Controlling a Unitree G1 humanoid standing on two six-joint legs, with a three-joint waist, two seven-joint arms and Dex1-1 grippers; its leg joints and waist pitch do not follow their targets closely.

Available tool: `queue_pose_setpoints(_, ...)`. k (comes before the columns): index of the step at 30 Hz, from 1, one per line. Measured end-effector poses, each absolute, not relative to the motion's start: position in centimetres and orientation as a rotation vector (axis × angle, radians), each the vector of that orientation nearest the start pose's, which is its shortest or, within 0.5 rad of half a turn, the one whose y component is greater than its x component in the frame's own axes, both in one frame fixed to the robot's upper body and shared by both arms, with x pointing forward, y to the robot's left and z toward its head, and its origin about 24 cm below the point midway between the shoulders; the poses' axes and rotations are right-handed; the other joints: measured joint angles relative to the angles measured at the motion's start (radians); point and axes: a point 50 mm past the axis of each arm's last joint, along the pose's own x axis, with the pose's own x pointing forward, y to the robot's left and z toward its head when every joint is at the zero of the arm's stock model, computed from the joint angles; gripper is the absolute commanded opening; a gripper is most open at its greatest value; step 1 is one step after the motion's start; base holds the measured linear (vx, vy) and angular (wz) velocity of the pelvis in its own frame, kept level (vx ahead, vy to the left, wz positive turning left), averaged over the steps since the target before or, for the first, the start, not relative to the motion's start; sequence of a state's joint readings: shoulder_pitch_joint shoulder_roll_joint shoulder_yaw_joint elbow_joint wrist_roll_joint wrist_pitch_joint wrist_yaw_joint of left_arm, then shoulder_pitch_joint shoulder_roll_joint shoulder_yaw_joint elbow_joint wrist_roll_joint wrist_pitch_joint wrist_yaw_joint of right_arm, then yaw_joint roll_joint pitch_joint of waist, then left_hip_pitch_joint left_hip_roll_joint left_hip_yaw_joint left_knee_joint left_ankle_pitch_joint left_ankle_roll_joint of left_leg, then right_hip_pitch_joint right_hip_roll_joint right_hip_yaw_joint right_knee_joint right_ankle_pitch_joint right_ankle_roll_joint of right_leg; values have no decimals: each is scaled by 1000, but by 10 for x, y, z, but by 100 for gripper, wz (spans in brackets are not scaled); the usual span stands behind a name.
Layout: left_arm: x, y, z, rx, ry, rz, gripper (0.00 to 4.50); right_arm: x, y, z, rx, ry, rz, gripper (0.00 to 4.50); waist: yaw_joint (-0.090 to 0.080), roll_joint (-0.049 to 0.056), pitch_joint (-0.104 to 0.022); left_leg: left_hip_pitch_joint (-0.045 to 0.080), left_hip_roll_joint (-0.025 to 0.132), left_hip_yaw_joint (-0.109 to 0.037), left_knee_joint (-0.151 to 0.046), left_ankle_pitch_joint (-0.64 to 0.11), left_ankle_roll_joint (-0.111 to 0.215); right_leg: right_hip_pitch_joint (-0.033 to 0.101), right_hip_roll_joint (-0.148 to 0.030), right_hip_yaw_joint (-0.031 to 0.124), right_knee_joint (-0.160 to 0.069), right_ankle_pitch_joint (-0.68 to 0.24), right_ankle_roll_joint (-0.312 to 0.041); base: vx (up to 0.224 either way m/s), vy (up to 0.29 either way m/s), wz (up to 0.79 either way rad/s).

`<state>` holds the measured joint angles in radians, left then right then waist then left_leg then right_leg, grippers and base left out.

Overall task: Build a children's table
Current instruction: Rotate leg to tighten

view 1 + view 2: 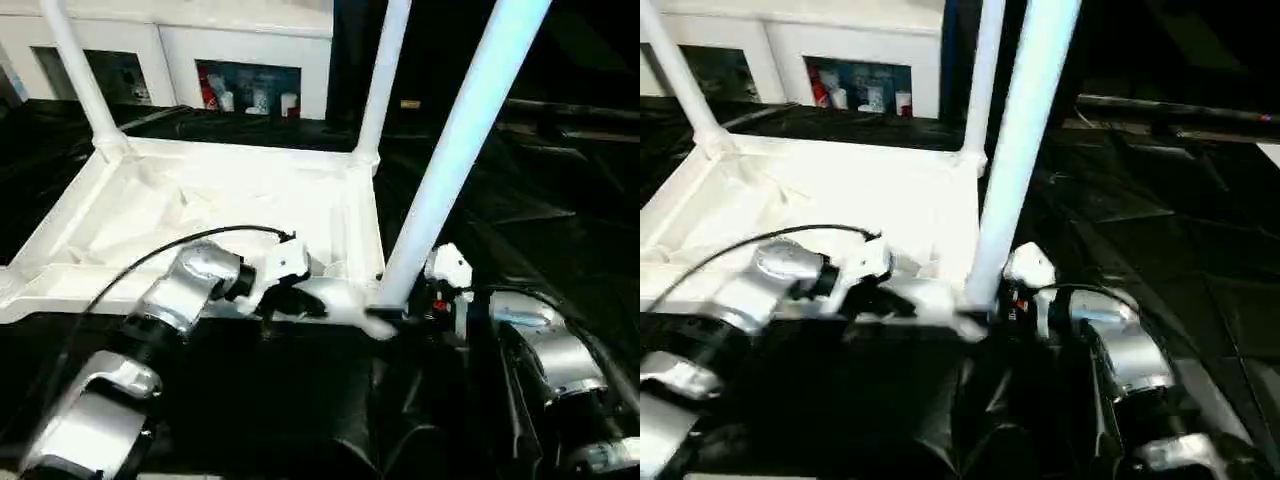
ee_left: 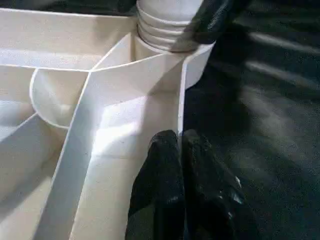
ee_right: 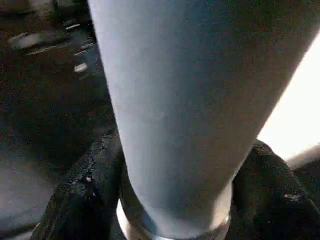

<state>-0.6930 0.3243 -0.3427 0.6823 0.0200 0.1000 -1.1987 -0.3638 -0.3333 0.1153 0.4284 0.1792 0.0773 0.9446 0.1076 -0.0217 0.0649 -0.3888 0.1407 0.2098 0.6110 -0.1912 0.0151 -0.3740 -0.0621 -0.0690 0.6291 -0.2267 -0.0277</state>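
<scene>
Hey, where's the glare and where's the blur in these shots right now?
Left eye view: the tabletop washes out under glare, ribs barely readable. Right wrist view: the leg looms soft and shaded, with a blown-out bright patch beside it. Left wrist view: the floor streaks with blur.

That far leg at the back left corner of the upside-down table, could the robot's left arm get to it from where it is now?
Probably, though not at once. The left gripper is shut on the tabletop's near rim wall, so it must let go first. The far-left leg stands across open ribbed underside, nothing between.
</scene>
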Motion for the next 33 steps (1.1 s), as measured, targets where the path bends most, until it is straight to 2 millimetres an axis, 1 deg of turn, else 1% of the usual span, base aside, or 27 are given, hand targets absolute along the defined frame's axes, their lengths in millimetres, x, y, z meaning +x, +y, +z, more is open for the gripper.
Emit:
queue_pose_setpoints(1,331,109,58,424,453,-1329,0,301,-153,36,-84,240,904,264,-6,0,0,4,0,0,0,0,-1,3,0,0,0,0,0,0,0,0)
queue_pose_setpoints(3,335,103,55,408,454,-1274,0,308,-148,33,-53,236,766,264,-20,1,0,9,0,0,-1,0,-1,6,-2,0,-3,-2,3,0,0,0)
queue_pose_setpoints(6,340,86,52,391,446,-1182,0,320,-137,29,12,241,557,264,-28,2,1,15,0,0,-2,0,-1,9,-2,0,-7,-3,4,0,0,0)
queue_pose_setpoints(8,343,82,51,391,450,-1151,0,325,-132,29,14,247,489,264,-35,4,1,19,-1,0,-5,0,-2,9,-2,-1,-15,-3,5,0,0,0)
queue_pose_setpoints(9,343,81,50,389,452,-1145,0,326,-131,29,13,248,475,264,-36,5,1,21,-1,0,-9,0,-2,10,-2,-1,-21,-3,5,0,0,0)
queue_pose_setpoints(10,343,81,50,386,451,-1144,0,326,-130,29,11,246,473,264,-37,6,1,21,-2,0,-10,0,-2,11,-2,0,-22,-3,4,0,0,0)
queue_pose_setpoints(13,344,83,49,381,457,-1146,0,329,-127,31,-14,237,495,264,-46,8,1,20,-3,0,-9,0,-1,11,-4,0,-24,-1,2,0,0,0)
queue_pose_setpoints(14,344,83,49,379,457,-1148,0,329,-127,31,-14,236,499,320,-46,8,1,20,-4,0,-9,0,-1,10,-4,0,-24,-1,2,0,0,0)
queue_pose_setpoints(15,344,84,49,376,457,-1152,0,329,-129,31,-17,236,514,320,-46,8,1,20,-4,0,-9,0,-1,11,-4,0,-24,0,0,0,0,0)
queue_pose_setpoints(16,343,84,50,377,457,-1159,0,329,-130,31,-20,236,534,336,-46,8,1,20,-4,0,-9,0,-1,11,-4,0,-24,1,-1,0,0,0)
queue_pose_setpoints(17,343,85,50,377,457,-1163,0,328,-131,32,-20,237,554,336,-46,8,1,20,-4,0,-10,0,-1,12,-4,0,-23,3,-4,0,0,0)
queue_pose_setpoints(18,343,86,50,380,455,-1175,0,328,-132,33,-22,235,577,348,-46,8,1,19,-4,0,-10,0,-1,14,-4,0,-23,7,-7,0,0,0)
queue_pose_setpoints(20,342,90,52,384,452,-1216,0,325,-137,35,-46,237,659,348,-45,7,1,17,-4,0,-10,0,-1,11,-4,0,-23,13,-7,27,-12,-1)
queue_pose_setpoints(23,337,101,54,390,449,-1306,0,312,-151,40,-81,253,839,348,-38,7,1,17,-3,0,-11,0,-1,9,-4,0,-21,15,-1,0,0,0)
queue_pose_setpoints(27,330,113,58,415,450,-1418,0,296,-166,47,-119,285,1057,348,-16,7,1,15,-1,0,-14,0,-1,6,-2,-1,-20,12,3,0,0,0)
queue_pose_setpoints(31,325,117,60,425,461,-1493,0,289,-167,51,-131,289,1157,348,-6,7,1,13,0,1,-14,0,-1,5,-2,-1,-20,11,3,0,0,0)
queue_pose_setpoints(33,323,120,60,425,468,-1507,0,287,-167,51,-132,296,1182,348,-4,7,1,13,0,1,-14,0,-2,4,-2,-1,-20,11,3,0,0,0)
